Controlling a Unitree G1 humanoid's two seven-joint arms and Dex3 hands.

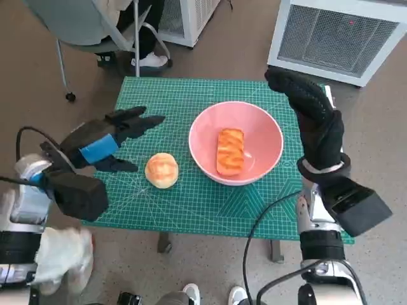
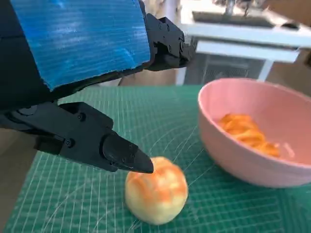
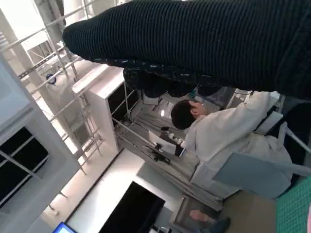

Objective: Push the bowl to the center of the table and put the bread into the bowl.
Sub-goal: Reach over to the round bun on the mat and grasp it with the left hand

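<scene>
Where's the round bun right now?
In the head view the round bun lies on the green mat, just left of the pink bowl and apart from it. The left hand hovers beside it, fingers spread, not holding it.

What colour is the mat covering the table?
Green with a pale grid, the mat shows best in the head view.

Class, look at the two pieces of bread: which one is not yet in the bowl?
The round bun, lying on the green mat beside the pink bowl, below the left hand. The long, striped piece already lies inside the bowl.
</scene>
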